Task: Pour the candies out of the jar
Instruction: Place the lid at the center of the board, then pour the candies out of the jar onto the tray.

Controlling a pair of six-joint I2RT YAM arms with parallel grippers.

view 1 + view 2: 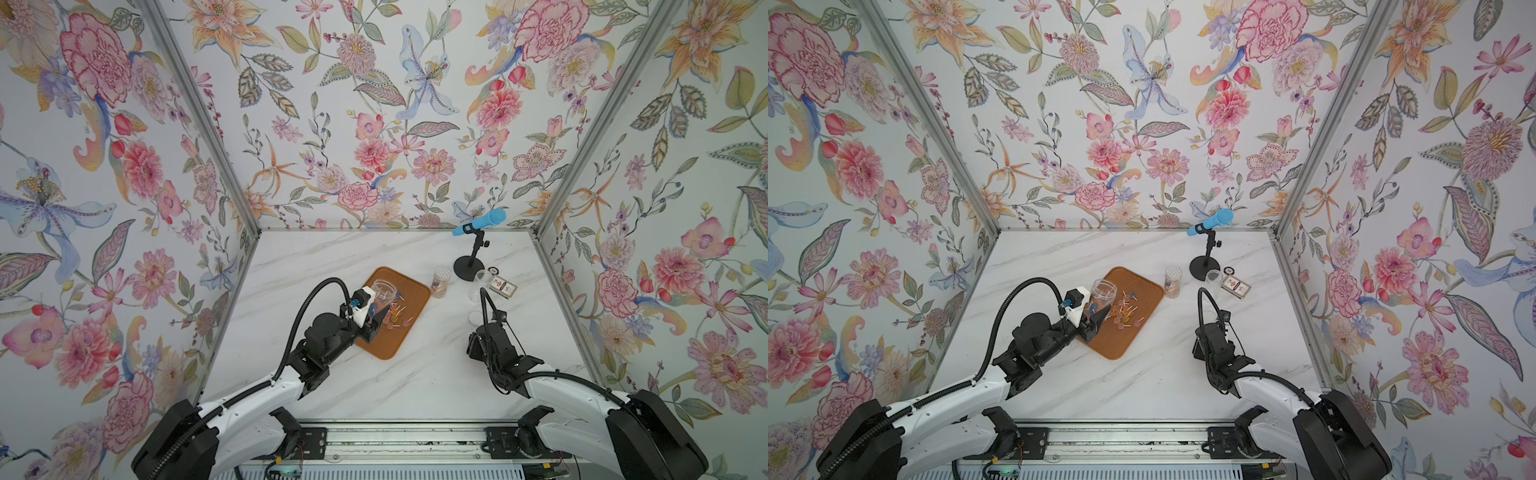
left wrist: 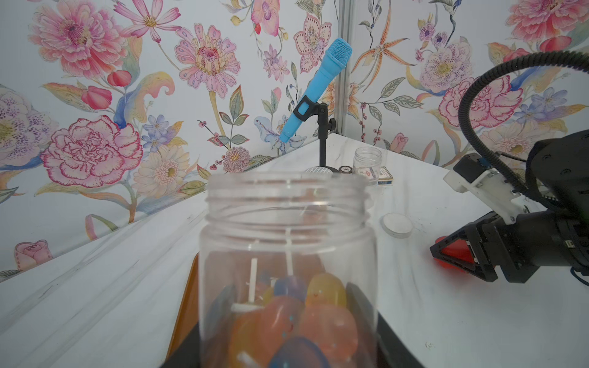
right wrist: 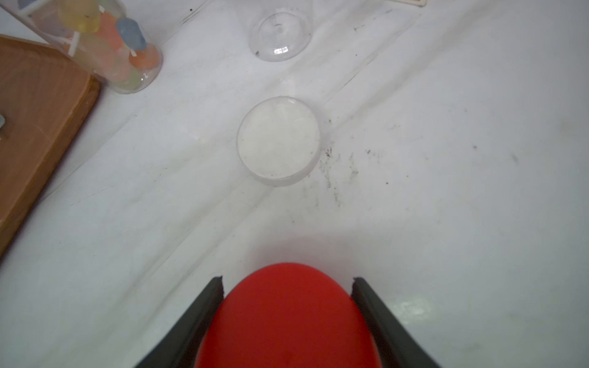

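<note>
Mid-pour: the left gripper (image 1: 374,313) is clamping the clear jar (image 1: 382,291) over the brown tray (image 1: 390,351). Some candies (image 1: 397,319) are lying at the jar's five o'clock, and more are sitting inside. The next move is likely tipping the mouth lower. The right gripper (image 3: 288,282) is holding a red object (image 3: 287,325).

Lidless jar (image 2: 287,216), candies (image 2: 318,328) inside (orange, blue, yellow); tray (image 2: 186,306) behind.

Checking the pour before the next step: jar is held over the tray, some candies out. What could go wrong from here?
1. The candies sit bunched at the bottom of the jar in the left hand; a sharper tip may dump them all at once.
2. The loose candies lie near the tray edge; more could skid onto the table.
3. The capped jar stands close beside the tray; a swing might knock it.
</note>
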